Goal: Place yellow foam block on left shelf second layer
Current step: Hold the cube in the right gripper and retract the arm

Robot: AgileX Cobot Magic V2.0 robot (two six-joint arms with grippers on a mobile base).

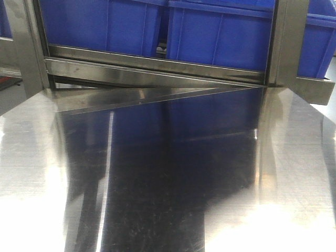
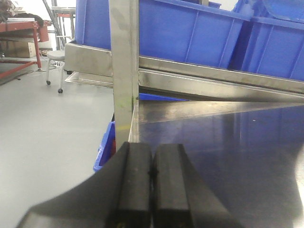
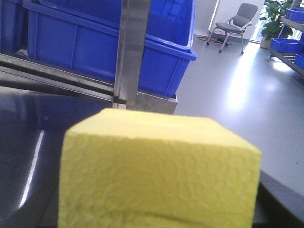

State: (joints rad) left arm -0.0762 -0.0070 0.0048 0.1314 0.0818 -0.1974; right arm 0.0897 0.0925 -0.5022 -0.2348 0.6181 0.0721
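Close before the right wrist camera, the yellow foam block [image 3: 159,171] fills the lower view from 3 through 6 to 9 o'clock, above the shiny steel desk [image 1: 157,199]. It hides the right tool, so I cannot tell its grip. The left tool [image 2: 152,159] has its black fingers [image 2: 135,180] pressed together, holding nothing. At 12 o'clock, blue bins [image 1: 220,37] sit on the shelf [image 1: 157,65].

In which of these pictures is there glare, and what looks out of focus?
Front view: white glare burns out the near corners of the steel surface; the blue bins mirror darkly in its middle. Left wrist view: the left gripper, close to the lens, looks soft. Right wrist view: the yellow foam block is near and blurred; the floor behind glares.
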